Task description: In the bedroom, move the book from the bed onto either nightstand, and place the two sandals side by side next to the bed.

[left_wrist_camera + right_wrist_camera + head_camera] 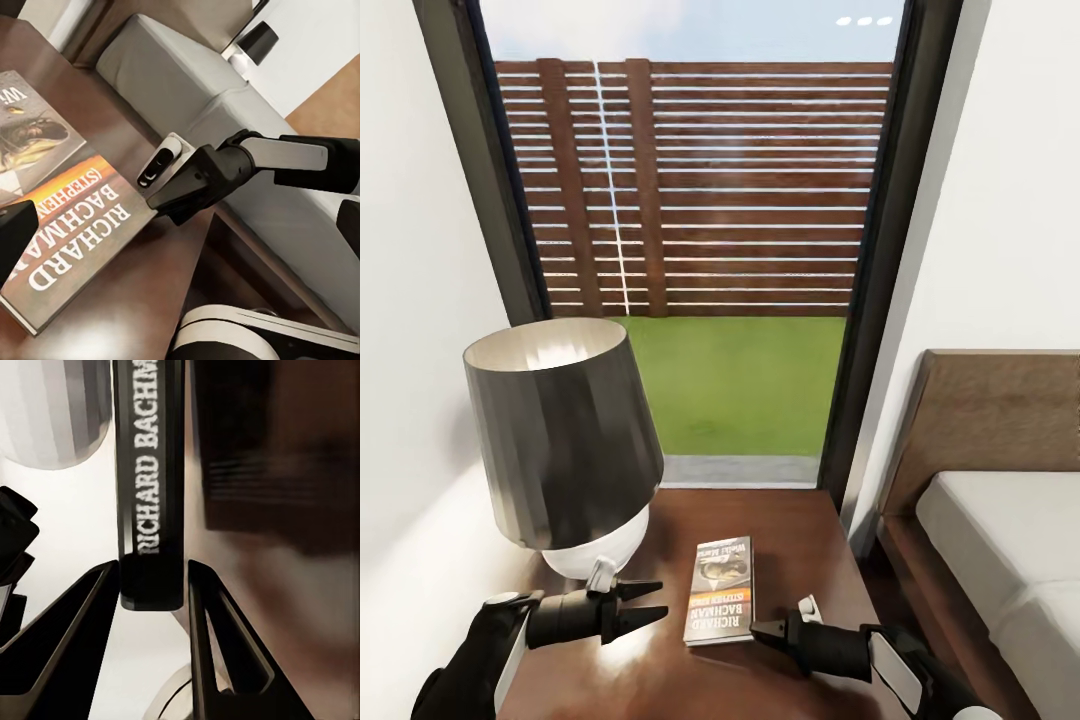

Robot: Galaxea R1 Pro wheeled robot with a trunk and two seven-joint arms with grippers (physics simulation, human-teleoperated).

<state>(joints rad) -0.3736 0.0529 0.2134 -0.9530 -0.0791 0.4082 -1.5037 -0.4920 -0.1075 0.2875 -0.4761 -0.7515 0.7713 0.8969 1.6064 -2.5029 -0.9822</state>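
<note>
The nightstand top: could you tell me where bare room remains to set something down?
On the nightstand, bare wood runs behind the book toward the window and along the bed-side edge. The lamp crowds the wall side; the left gripper and right gripper flank the book at the near edge.

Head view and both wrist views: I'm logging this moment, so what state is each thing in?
book: held by the right gripper just above the nightstand, cover up, closed.
right gripper: closed on the book's spine end, holding it.
left gripper: open, holding nothing, beside the book.
lamp: upright on the nightstand.
bed: mattress bare.
</note>
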